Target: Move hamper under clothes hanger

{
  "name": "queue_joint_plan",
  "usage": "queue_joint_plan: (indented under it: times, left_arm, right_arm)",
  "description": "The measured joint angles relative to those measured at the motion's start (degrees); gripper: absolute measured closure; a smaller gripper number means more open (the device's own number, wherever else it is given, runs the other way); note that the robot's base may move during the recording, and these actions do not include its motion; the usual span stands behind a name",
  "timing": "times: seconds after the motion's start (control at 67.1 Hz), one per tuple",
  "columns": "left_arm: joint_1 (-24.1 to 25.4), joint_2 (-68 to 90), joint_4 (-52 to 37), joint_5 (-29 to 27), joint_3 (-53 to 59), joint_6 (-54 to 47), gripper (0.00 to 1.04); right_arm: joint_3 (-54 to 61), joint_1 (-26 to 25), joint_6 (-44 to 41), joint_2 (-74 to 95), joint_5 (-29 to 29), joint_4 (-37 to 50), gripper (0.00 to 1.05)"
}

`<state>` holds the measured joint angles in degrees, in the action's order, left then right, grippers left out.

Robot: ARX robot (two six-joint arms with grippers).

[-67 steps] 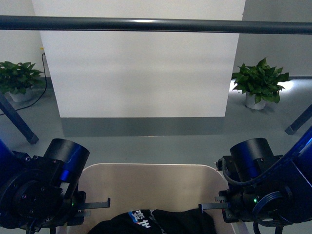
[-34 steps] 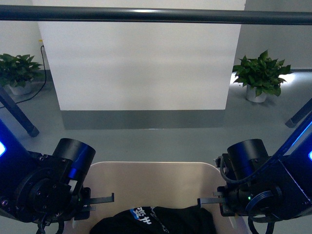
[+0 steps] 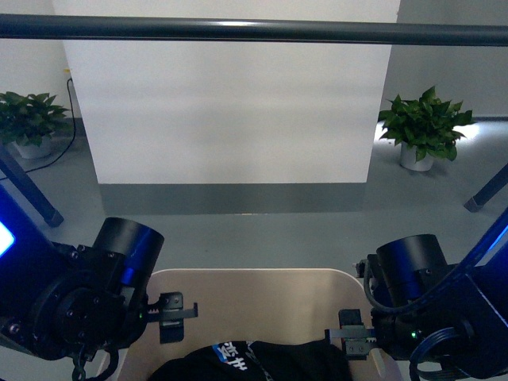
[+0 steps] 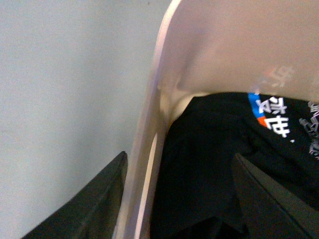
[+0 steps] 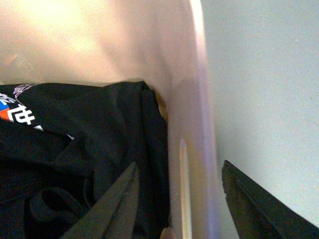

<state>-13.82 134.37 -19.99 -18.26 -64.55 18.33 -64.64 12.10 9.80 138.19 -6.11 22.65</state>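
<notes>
The beige hamper [image 3: 250, 276] sits low in the front view, between my arms, with black printed clothes [image 3: 254, 361] inside. The clothes hanger rail [image 3: 254, 30] runs across the top, beyond the hamper, and its legs [image 3: 28, 194] slant down at both sides. My left gripper [image 3: 171, 313] is open and straddles the hamper's left wall [image 4: 162, 94], one finger [image 4: 94, 199] outside and one over the clothes [image 4: 214, 149]. My right gripper [image 3: 349, 337] is open astride the right wall [image 5: 187, 99] at a slot handle [image 5: 183, 169], with clothes [image 5: 75, 149] inside.
A white wall panel [image 3: 230, 103] with a grey base stands behind the rail. Potted plants stand on the grey floor at the far left [image 3: 28, 119] and far right [image 3: 425, 127]. A black cable [image 3: 70, 119] hangs by the left plant.
Both wrists have shifted slightly along the hamper's sides, the left one inward and up. The fingers now show shorter in the front view. The hamper and rail stay about where they were.
</notes>
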Motion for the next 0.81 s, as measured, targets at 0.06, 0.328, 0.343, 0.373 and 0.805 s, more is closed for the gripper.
queue_joint_plan:
  times: [0.06, 0.328, 0.343, 0.373, 0.805]
  left_arm:
    - [-0.13, -1.75, -0.37, -0.17, 0.37, -0.20, 0.22]
    - [-1.03, -11.45, -4.20, -0.66, 3.21, -2.49, 0.07]
    - [-1.14, -12.46, -4.94, -0.66, 3.69, -3.02, 0.07]
    - [-1.25, -13.51, -5.62, -0.68, 4.20, -3.37, 0.07]
    - [-3.10, -33.22, -25.70, 1.46, 15.32, -13.84, 0.14]
  right_arm:
    - [0.94, -0.15, -0.04, -1.64, 0.00, 0.44, 0.35]
    - [5.64, -0.74, -0.13, -13.09, 0.04, 2.23, 0.07]
    - [6.14, -0.76, -0.33, -14.32, 0.00, 2.38, 0.08]
    - [6.71, -0.76, -0.55, -15.61, -0.15, 2.64, 0.08]
    - [17.66, -0.24, -3.76, -38.88, -4.98, 14.05, 0.08]
